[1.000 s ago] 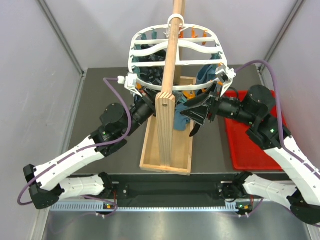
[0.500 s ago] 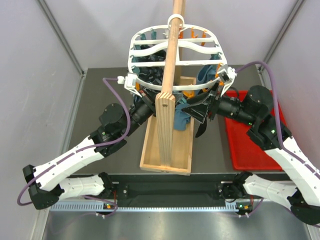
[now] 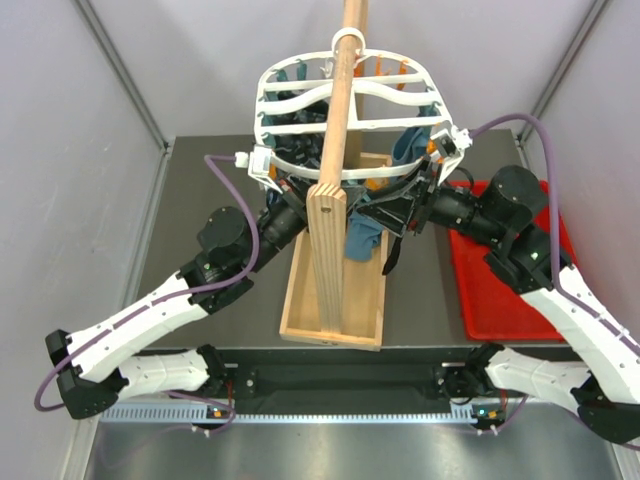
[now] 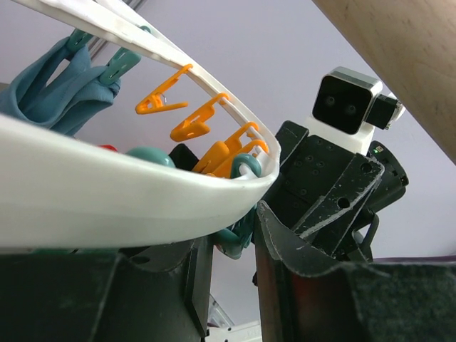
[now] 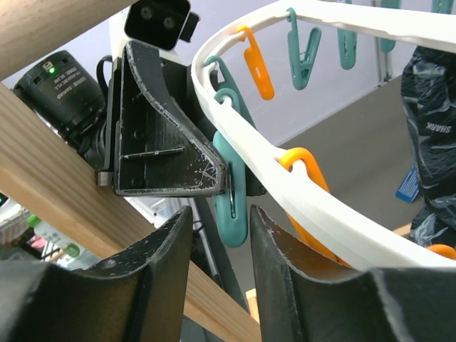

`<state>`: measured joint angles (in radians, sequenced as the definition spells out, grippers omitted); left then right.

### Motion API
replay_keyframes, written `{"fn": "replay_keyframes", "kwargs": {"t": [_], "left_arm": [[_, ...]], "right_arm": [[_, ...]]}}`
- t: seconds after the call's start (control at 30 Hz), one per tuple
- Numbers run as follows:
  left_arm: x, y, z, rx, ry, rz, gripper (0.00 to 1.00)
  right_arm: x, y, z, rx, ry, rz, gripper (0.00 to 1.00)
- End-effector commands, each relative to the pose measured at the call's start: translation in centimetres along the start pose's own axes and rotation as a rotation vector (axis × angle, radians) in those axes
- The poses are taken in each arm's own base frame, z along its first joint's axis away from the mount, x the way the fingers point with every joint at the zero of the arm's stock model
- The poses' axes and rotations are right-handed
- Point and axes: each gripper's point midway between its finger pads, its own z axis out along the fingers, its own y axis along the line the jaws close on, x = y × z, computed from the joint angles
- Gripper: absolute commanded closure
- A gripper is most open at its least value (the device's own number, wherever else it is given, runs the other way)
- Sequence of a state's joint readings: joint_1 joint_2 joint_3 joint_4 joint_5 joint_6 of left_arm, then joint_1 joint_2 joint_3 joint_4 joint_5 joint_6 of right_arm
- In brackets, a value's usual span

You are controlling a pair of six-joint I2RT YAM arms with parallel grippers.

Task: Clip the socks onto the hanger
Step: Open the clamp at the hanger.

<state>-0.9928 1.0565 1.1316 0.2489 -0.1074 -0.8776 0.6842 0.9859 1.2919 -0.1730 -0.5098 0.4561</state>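
The white hanger hangs on the wooden pole, its rim lined with orange and teal clothespins. My left gripper is under the front rim, shut on a teal clothespin. In the right wrist view its black finger presses the side of that clothespin. My right gripper is open, with one jaw on each side of the clothespin's lower end and a gap on both sides. A black strip, probably a sock, dangles below my right gripper; I cannot tell what holds it.
The wooden pole rises from a tray-like wooden base between the arms. A red tray lies to the right. Teal cloths hang from the hanger. A dark patterned fabric bunch hangs at the right of the right wrist view.
My right gripper has moved left and up to the hanger's front rim, and its jaws have narrowed. The black strip came along with it. The left gripper has kept its grip and place.
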Motion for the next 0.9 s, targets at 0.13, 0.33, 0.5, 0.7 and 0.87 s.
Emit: {"fn": "replay_keyframes", "kwargs": {"t": [0.13,0.33,0.5,0.7,0.87], "left_arm": [[-0.2,-1.9,0.0,0.076,0.005,-0.03,1.0],[0.1,-0.8,-0.3,0.026,0.013,-0.031,0.95],[-0.5,0.7,-0.7,-0.086,-0.001,-0.043,0.59],[-0.6,2.7,-0.7,-0.188,-0.02,-0.055,0.53],[-1.3,3.4,-0.6,-0.23,-0.065,-0.067,0.53]], "right_arm": [[-1.3,0.0,0.9,-0.024,-0.049,-0.019,0.75],[-1.4,-0.6,0.6,0.009,-0.055,-0.06,1.0],[-1.4,-1.5,0.3,0.044,-0.086,-0.13,1.0],[-1.3,-3.2,0.1,0.114,-0.111,-0.21,1.0],[-0.8,-4.7,-0.2,0.176,-0.092,-0.275,1.0]]}}
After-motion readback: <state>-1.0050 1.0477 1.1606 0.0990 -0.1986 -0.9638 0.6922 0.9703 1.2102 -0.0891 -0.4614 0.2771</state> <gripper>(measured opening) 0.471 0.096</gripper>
